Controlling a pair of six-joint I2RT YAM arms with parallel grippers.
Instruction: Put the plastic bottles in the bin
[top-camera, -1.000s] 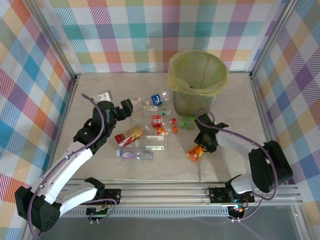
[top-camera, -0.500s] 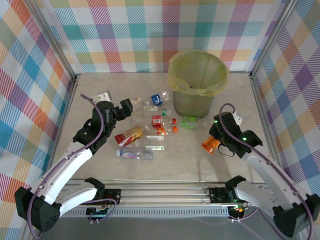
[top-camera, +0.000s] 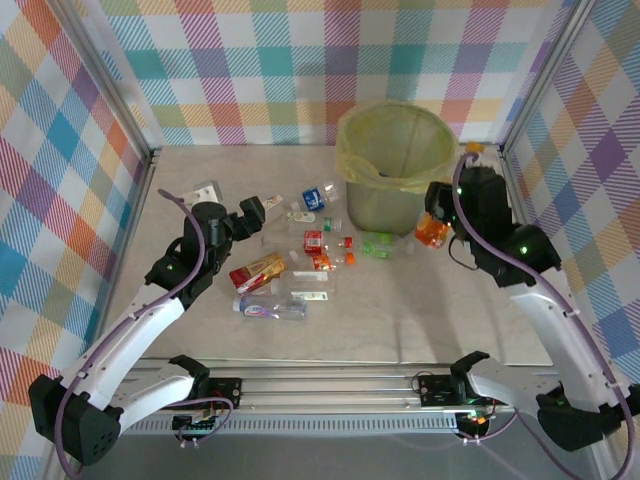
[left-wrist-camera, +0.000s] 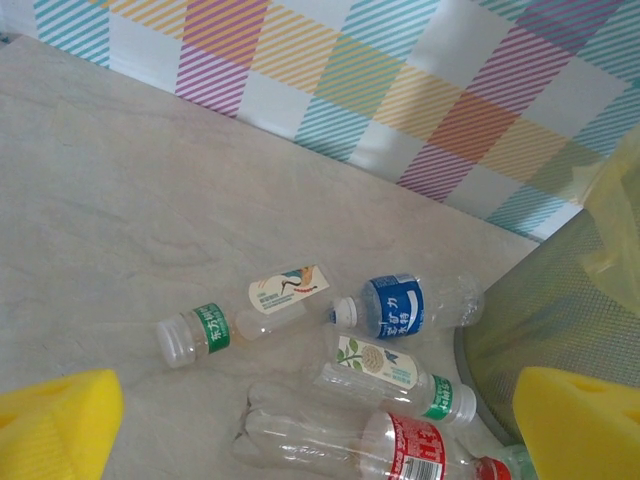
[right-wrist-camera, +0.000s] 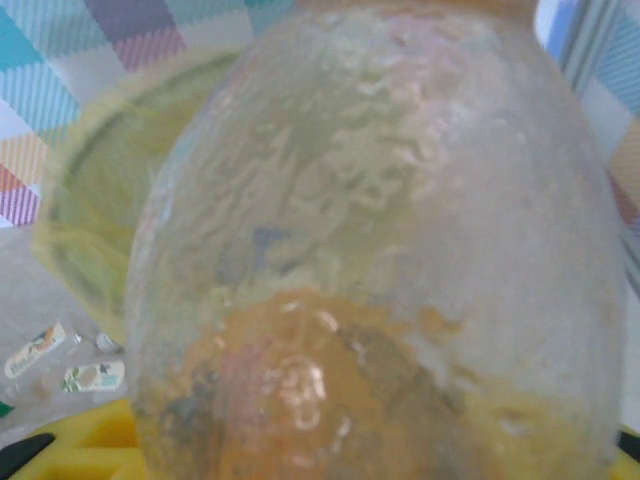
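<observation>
Beside the right wall of the bin (top-camera: 388, 205), the right gripper (top-camera: 438, 222) is clenched on an orange-labelled bottle (top-camera: 431, 234), which is not yet over the opening. To finish well, the arm should raise the bottle clear of the yellow bag (top-camera: 350, 165) folded over the rim, centre it above the opening, then release. Meanwhile the left gripper (top-camera: 257, 212) hovers, spread wide, above the bottles (top-camera: 313, 241) lying on the table (top-camera: 450, 320).

I'm working in a lab test cell: aluminium frame posts (top-camera: 105, 80), plaid backdrop walls (top-camera: 260, 70), a marble-look tabletop (top-camera: 350, 330) and a slotted mounting rail (top-camera: 330, 385).
</observation>
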